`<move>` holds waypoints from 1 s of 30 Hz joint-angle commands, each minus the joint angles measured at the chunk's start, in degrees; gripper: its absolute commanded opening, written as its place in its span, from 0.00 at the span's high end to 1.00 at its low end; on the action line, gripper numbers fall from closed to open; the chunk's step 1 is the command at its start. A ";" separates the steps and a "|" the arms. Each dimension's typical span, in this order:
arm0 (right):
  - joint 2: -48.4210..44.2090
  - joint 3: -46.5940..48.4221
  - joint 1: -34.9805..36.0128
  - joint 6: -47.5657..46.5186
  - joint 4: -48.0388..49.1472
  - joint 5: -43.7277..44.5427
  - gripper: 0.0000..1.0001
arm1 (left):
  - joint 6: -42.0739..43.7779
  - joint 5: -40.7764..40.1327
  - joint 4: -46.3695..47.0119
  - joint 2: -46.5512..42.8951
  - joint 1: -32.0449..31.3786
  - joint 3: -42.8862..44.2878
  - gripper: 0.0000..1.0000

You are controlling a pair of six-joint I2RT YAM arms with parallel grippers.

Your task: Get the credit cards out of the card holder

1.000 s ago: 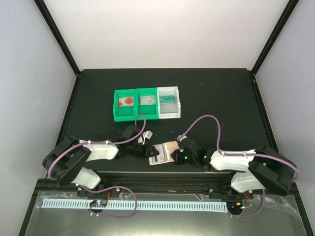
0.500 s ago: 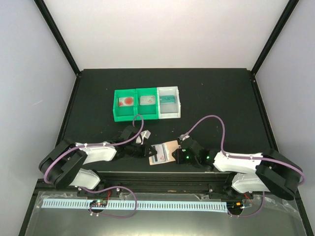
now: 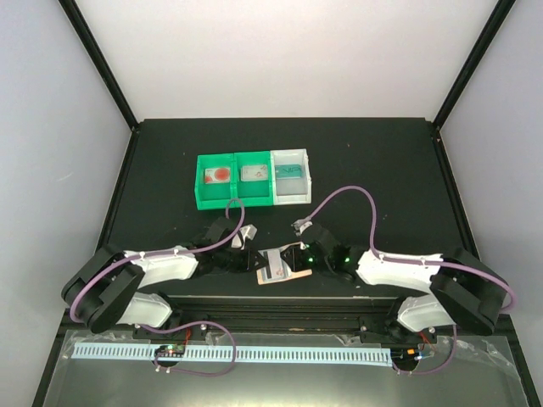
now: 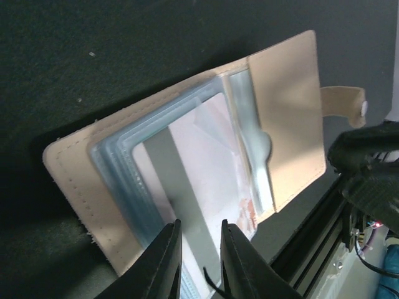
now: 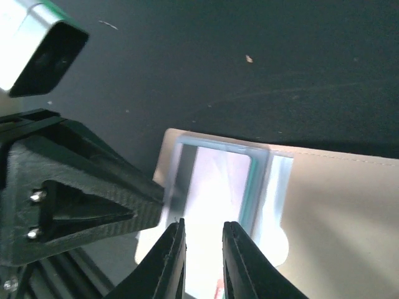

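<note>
Our left arm (image 3: 161, 264) had drawn back a little to the left in the last second, bringing the left claw (image 4: 201, 223) to the left edge of the holder (image 3: 278, 265). Its jaws stood nearly together with a slim gap, and the card (image 4: 206, 156) showed face-on between them. We could not tell whether they pinched anything or only pressed down. Beyond it, the tray (image 3: 254, 155) sat where it had been. A teal card (image 3: 291, 173) lay in its white right compartment, so we judged at least one card already out.

The holder lay open on the table (image 3: 382, 170) close to the near edge, between the two claws. It had scarcely moved, and the card was in its bluish sleeve (image 4: 112, 156).

The larger change was on the right. The right arm (image 3: 399, 270) had swung left and slightly far, so the right claw (image 5: 204, 223) was over the sleeve rather than at the holder's right end. Its jaws too stood close, with a narrow gap over the card, and we could not confirm a grip. We judged one claw was set to steady the holder and the other to pull, with the card not yet out.
</note>
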 commanded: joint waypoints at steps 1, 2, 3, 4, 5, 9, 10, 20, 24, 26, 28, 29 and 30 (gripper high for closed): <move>3.77 1.09 -1.59 -2.32 1.99 -0.73 0.82 | 1.26 -1.12 0.41 1.46 0.22 -0.68 0.80; 4.56 0.74 -1.96 -2.10 2.73 -1.21 0.82 | 1.36 -1.35 0.23 1.74 0.22 -0.56 0.80; 5.22 0.16 -2.12 -1.82 3.62 -1.67 0.82 | 1.61 -1.74 -0.02 1.91 0.18 -0.40 0.80; 5.75 -0.66 -2.27 -1.60 4.55 -2.01 0.81 | 1.76 -2.14 -0.29 2.03 0.17 -0.34 0.81; 6.29 -1.02 -2.36 -1.34 5.39 -2.49 0.81 | 1.86 -2.55 -0.33 2.05 0.15 -0.34 0.81; 8.30 -3.21 -2.96 -0.45 8.62 -5.19 0.81 | 2.20 -3.36 -0.95 2.16 0.18 0.02 0.81; 8.52 -3.70 -3.14 -0.15 9.51 -6.16 0.81 | 2.26 -3.40 -1.51 2.17 0.18 0.25 0.81; 10.03 -4.33 -3.45 1.27 13.15 -8.61 0.81 | 1.72 -3.69 -4.36 -0.44 0.16 1.24 0.85; 10.53 -4.42 -3.55 1.66 13.66 -8.36 0.81 | 0.91 -3.03 -4.72 -4.45 0.20 1.25 0.84; 11.03 -4.35 -3.60 1.84 13.51 -7.98 0.82 | 0.83 -2.30 -4.12 -5.25 0.17 1.40 0.83; 11.48 -4.33 -3.72 1.96 13.62 -7.92 0.82 | 0.81 -1.80 -3.26 -4.88 0.15 1.47 0.84; 11.68 -4.33 -3.72 1.99 13.71 -8.00 0.82 | 0.76 -1.49 -2.54 -4.30 0.11 1.43 0.83; 11.84 -4.33 -3.73 1.98 13.81 -8.02 0.82 | 0.78 -1.44 -1.56 -3.64 0.09 1.35 0.84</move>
